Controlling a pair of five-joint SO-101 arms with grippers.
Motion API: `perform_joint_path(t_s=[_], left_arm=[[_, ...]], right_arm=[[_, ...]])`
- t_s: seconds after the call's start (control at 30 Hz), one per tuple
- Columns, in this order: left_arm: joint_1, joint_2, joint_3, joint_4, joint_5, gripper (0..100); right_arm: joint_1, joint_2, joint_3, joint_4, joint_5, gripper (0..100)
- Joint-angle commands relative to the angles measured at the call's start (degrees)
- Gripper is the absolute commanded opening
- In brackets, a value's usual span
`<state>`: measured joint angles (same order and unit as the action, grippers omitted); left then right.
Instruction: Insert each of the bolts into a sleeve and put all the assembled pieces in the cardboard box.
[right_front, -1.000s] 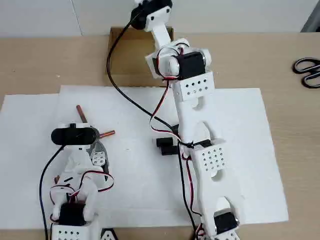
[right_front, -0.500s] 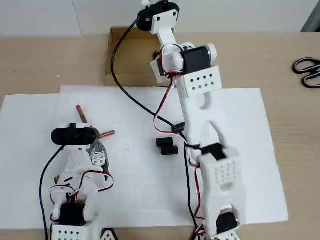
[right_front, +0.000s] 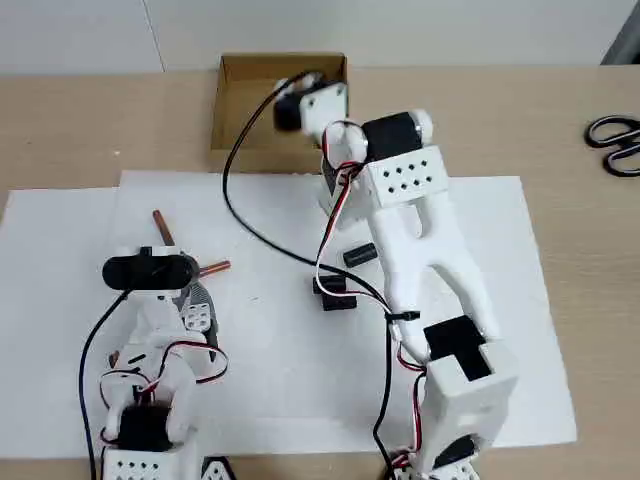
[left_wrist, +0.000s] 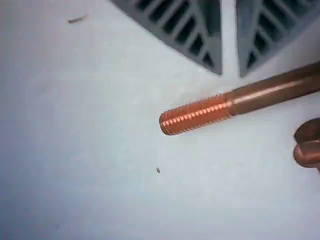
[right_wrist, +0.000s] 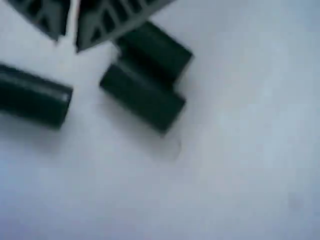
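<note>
Right hand (right_wrist: 70, 42) hung low over the black sleeves (right_wrist: 142, 95), its jaws drawn to a narrow slit with nothing between them. Over the last second its arm had pulled back from above the cardboard box (right_front: 250, 125) at the far side of the tabletop (right_front: 100, 120). It had folded toward the middle of the white paper (right_front: 500, 250), uncovering a sleeve that the arm had hidden. That looked like a trip to the box finished and a fresh sleeve being sought. Whether an assembled piece lay in the box could not be told, since the wrist covered part of its floor and the bare part showed none. The left hand (left_wrist: 231, 74) had not moved and sat just beside the copper bolts (right_front: 213, 268), jaws likewise close together and empty. Counted, there were three sleeves, two touching side by side and one apart but near them. Two bolts lay plain on the paper by the left arm, well apart from the sleeves. There was one box.
</note>
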<state>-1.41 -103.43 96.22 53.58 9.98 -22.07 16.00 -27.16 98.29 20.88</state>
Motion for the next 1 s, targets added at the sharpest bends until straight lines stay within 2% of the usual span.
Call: perform_joint_path(t_s=[0.0,0.37,0.73,0.97], left_arm=[[0.1,-0.6,-0.2,-1.1,-0.2,1],[-0.1,-0.6,-0.2,-1.1,-0.1,1],[-0.2,-0.6,-0.2,-1.1,-0.1,1],[-0.2,-0.6,-0.2,-1.1,-0.1,1]], right_arm=[[-0.6,-3.3,5.3,0.3,7.8,0.9],[-5.1,-13.1,15.1,-0.7,21.1,8.8],[-8.0,-16.9,24.9,-1.5,26.7,9.0],[-8.0,-16.5,30.2,-6.5,29.1,9.0]])
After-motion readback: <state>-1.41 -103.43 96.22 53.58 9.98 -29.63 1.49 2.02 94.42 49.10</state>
